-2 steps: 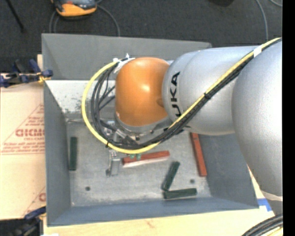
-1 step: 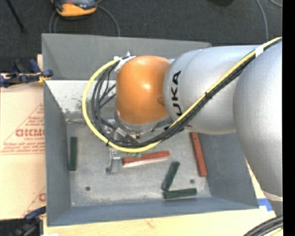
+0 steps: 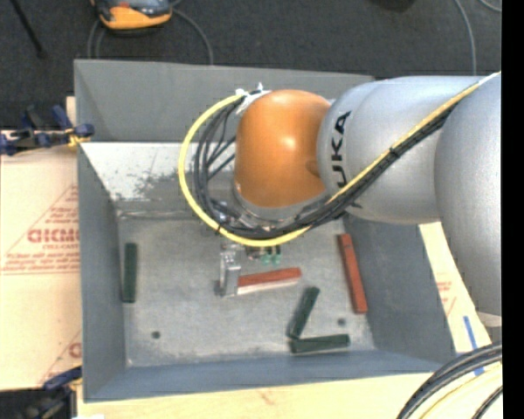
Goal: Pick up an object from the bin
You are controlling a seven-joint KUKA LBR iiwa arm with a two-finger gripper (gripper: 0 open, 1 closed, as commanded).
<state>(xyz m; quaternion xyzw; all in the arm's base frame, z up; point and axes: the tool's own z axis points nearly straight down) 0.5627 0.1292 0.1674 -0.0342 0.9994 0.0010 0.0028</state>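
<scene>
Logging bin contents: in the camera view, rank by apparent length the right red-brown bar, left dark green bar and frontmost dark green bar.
1. Red-brown bar at right.
2 and 3. Dark green bar at left and dark green bar along the front wall: they look alike, so unranked.

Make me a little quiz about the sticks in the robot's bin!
1. How many green sticks lie in the bin?
2. True or false: the gripper is at the bin's left wall.
3. What colour is the stick nearest the gripper? A) red B) green C) blue

Key:
1. Three.
2. False. It is near the middle.
3. A. The red stick lies right beside it.
</scene>
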